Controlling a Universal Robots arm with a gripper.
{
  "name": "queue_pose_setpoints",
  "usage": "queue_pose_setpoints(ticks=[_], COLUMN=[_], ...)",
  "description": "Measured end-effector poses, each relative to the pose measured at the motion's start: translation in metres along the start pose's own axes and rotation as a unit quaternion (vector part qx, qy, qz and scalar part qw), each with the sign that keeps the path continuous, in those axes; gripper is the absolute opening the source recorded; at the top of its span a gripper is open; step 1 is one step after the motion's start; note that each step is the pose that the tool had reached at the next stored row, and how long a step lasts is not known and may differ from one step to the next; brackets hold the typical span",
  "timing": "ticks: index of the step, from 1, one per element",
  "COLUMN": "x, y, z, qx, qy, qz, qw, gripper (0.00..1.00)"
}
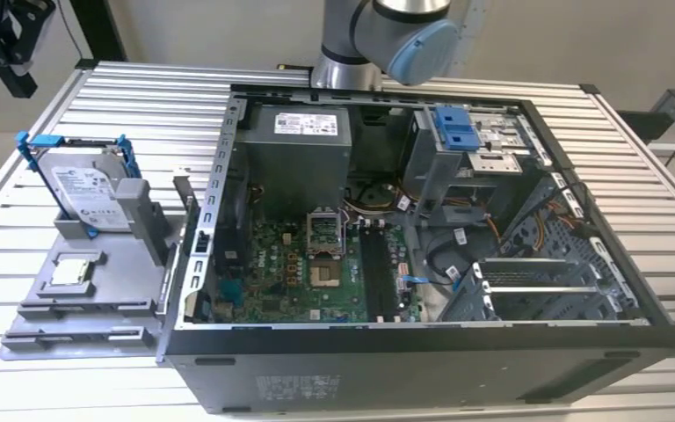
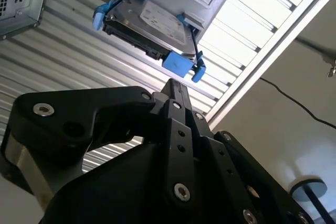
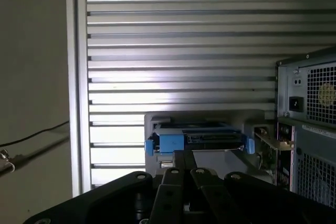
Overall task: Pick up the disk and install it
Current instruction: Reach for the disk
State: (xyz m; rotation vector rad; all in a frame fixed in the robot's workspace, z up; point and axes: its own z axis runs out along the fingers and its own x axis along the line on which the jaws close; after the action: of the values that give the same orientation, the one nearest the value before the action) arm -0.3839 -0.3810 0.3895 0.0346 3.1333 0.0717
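Jaws closed and empty, the gripper (image 2: 176,86) faces the blue-framed disk (image 2: 152,24), which stands crosswise ahead, not touching.

The disk (image 1: 83,189), beside the computer case (image 1: 431,360), is silver-grey with a white label, edged by a blue frame (image 1: 42,141). The case is dark grey; inside it are a green board (image 1: 273,264) and blue latches (image 1: 457,127). The bench (image 1: 138,97) is ribbed silver. The tool (image 2: 173,83) is black.

One disk (image 1: 87,190), one chip (image 1: 74,271), one computer case (image 1: 431,356), one grey stand (image 1: 85,309).
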Motion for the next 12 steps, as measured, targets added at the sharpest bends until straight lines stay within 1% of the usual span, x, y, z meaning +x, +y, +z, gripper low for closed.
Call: queue_pose_setpoints(ticks=[8,10,12], x=[0.0021,0.0033,0.0033], y=[-0.0002,0.0047,0.0048], z=[0.0023,0.0026,0.0026], qx=[0.0001,0.0001,0.0001], qy=[0.0000,0.0002,0.0002], qz=[0.000,-0.006,-0.006], qw=[1.00000,0.99998,0.99998], gripper=[0.00,0.00,0.00])
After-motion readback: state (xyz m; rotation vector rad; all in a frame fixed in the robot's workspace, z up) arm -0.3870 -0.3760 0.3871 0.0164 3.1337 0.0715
